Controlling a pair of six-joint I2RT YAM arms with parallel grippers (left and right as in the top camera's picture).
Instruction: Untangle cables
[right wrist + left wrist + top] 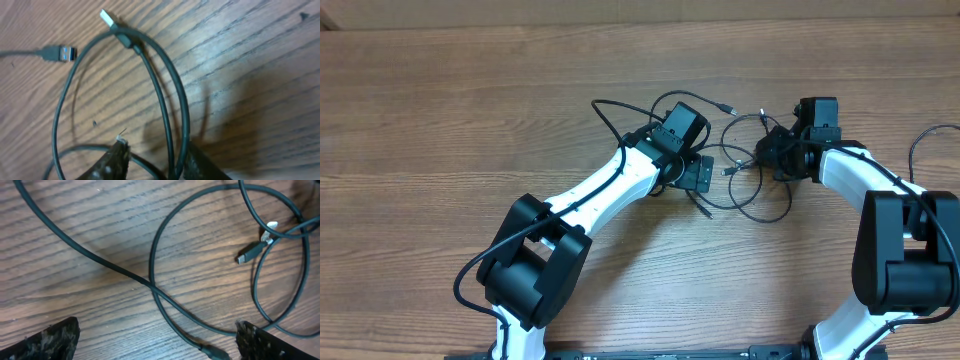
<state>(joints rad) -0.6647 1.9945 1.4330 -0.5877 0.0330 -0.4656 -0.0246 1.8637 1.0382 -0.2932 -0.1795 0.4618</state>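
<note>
Right claw (156, 162) sits low over the table (470, 100). Its two fingers (114, 162) stand fairly close on either side of two strands of the cables (183, 100). One strand lies against the finger on the right of the wrist view. Whether the strands are truly pinched or only bracketed cannot be told. From those fingers one strand arches over in a wide loop and the other runs up to a silver flat plug (106, 18). A second flat plug (61, 52) lies just left of it, apart from the loop.

Left claw (157, 331) is fully released, and its fingertips (60, 337) sit wide apart in the bottom corners of its wrist view. It hovers over a cable that crosses the wood diagonally and passes beneath the gap untouched. Beyond it a round loop lies flat. A small dark plug (248, 255) rests inside the loop, with a small white piece (270, 228) just above it where strands cross.

From overhead, the cables lie as a loose tangle of thin black loops on the table between the two claws, nearer the far edge. Some loops spread toward the near side.
</note>
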